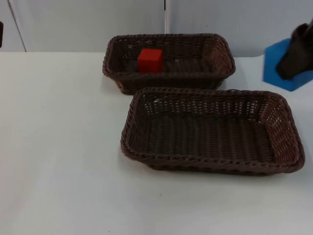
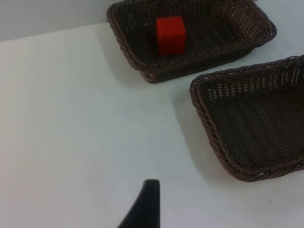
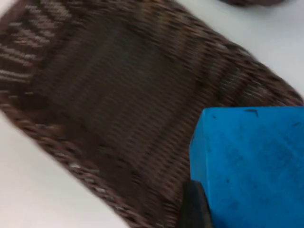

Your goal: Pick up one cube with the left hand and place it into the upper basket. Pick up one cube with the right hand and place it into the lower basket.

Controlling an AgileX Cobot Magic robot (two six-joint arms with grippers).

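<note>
A red cube (image 1: 150, 60) (image 2: 170, 34) lies in the left part of the upper brown wicker basket (image 1: 168, 37) (image 2: 142, 66). The lower basket (image 1: 210, 164) (image 2: 204, 114) in front of it holds nothing. My right gripper (image 1: 293, 61) hangs at the far right, level with the upper basket, shut on a blue cube (image 1: 275, 58) (image 3: 251, 166). In the right wrist view one fingertip (image 3: 194, 209) presses the cube's side, with woven basket floor (image 3: 118, 95) beyond it. My left arm waits off to the left; its fingertip (image 2: 148, 202) hovers over bare table, open and holding nothing.
The white table top (image 1: 58, 147) stretches wide to the left and front of the baskets. A grey partition wall (image 1: 88, 19) closes the back. The two baskets stand nearly touching each other.
</note>
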